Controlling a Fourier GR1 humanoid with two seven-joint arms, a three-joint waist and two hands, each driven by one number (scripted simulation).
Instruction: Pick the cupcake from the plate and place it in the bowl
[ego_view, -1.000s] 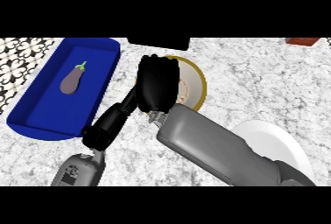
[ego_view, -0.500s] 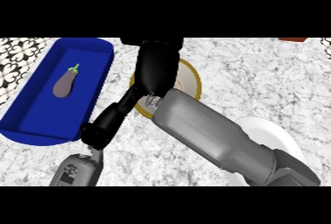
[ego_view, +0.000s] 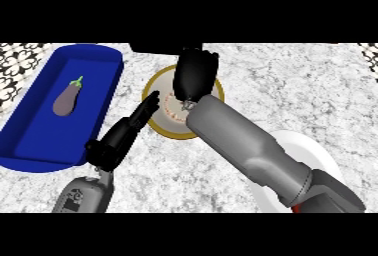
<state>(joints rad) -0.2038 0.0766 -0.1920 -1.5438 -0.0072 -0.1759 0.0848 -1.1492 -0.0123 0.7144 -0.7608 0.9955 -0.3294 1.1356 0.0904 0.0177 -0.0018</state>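
Black fingers of my right hand (ego_view: 194, 75) curl down over the plate (ego_view: 159, 126); the cupcake (ego_view: 176, 107) is hidden by the hand, possibly ungrasped. My left hand (ego_view: 125, 134) lies straight-fingered beside the plate. The white bowl (ego_view: 306, 150) sits under my right forearm.

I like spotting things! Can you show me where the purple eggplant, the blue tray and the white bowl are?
Eggplant (ego_view: 66, 99): head view, on the middle of its purple body.
Blue tray (ego_view: 109, 75): head view, on its right wall.
White bowl (ego_view: 306, 150): head view, on its rim beside the grey forearm.
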